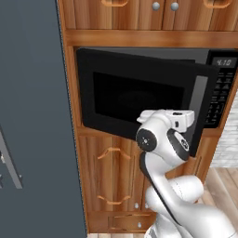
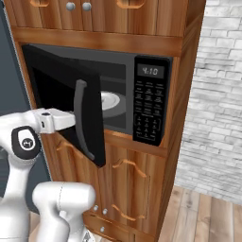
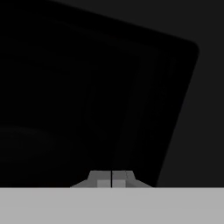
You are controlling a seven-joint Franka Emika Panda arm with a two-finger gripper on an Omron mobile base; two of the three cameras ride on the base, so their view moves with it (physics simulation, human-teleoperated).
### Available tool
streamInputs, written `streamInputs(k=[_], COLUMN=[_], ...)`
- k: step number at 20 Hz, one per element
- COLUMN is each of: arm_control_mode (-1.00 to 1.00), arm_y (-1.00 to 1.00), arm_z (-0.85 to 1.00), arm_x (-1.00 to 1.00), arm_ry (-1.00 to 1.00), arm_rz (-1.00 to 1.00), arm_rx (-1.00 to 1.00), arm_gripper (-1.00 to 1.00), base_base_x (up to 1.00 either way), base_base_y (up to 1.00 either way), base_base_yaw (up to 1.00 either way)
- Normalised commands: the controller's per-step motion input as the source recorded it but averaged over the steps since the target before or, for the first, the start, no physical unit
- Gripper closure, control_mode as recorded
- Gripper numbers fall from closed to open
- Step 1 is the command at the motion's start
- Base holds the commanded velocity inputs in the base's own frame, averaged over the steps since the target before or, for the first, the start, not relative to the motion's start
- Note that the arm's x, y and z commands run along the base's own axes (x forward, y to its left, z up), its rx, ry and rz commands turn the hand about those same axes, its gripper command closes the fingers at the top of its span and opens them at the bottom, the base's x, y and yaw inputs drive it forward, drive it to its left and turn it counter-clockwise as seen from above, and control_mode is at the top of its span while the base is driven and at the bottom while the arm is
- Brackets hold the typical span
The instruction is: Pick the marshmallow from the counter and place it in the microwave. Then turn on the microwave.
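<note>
A large black microwave sits built into a tall wooden cabinet, its door swung partly open toward the room. From the right base view, the grey vertical handle stands on the door's free edge, and past it part of a pale round turntable shows inside the cavity. The door blocks the rest of the cavity, so whether the marshmallow lies in there cannot be told. The keypad on the microwave's right side carries a lit display, its digits reading 4:10.

The white arm reaches up with its hand against the door's outer face. In the hand view the gripper has its two tips pressed together with nothing between them, facing a dark, nearly featureless panel. A dark blue-grey slab fills the left, cut off by the frame.
</note>
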Motion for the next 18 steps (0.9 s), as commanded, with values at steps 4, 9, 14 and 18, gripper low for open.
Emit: streamInputs(k=[4, 9, 14, 18], arm_control_mode=[-1.0, -1.0, -1.0, -1.0], arm_y=[-0.14, -0.18, -0.11, -0.08], arm_z=[0.0, 0.0, 0.0, 0.0], arm_x=[0.22, 0.19, 0.18, 0.19], arm_ry=[0.0, 0.0, 0.0, 0.0], arm_rz=[0.09, 0.08, 0.08, 0.08], arm_rx=[0.0, 0.0, 0.0, 0.0], arm_gripper=[1.0, 1.0, 1.0, 1.0], base_base_x=[0.0, 0.0, 0.0, 0.0], base_base_y=[0.0, 0.0, 0.0, 0.0], base_base_yaw=[0.0, 0.0, 0.0, 0.0])
